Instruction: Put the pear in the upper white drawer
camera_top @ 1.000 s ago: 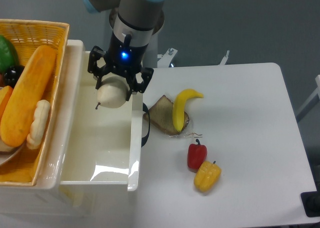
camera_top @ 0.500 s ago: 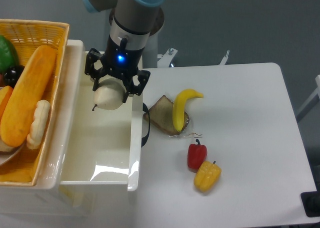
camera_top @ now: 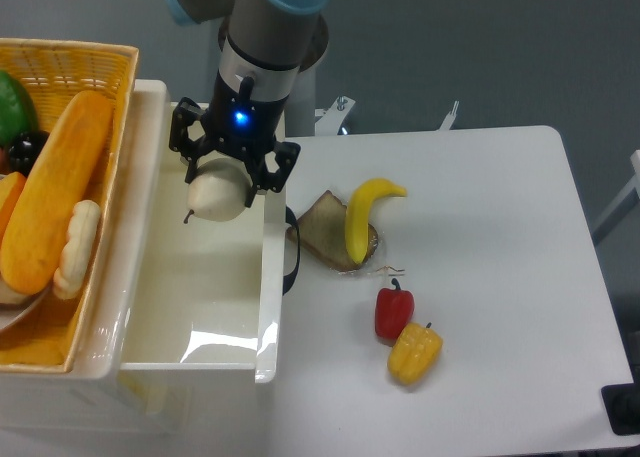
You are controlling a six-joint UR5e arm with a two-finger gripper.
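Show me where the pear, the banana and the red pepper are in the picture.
pear [camera_top: 215, 197]: fixed camera view, middle of its pale body.
banana [camera_top: 358, 220]: fixed camera view, middle of the curved yellow body.
red pepper [camera_top: 393, 312]: fixed camera view, centre of the red body.

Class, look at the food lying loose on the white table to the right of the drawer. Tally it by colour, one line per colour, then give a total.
Yellow: 2, the banana and the yellow pepper
Red: 1, the red pepper
Brown: 1, the bread slice
Total: 4

White table [camera_top: 500, 277] with rounded corners; grey-blue floor [camera_top: 480, 47] behind.
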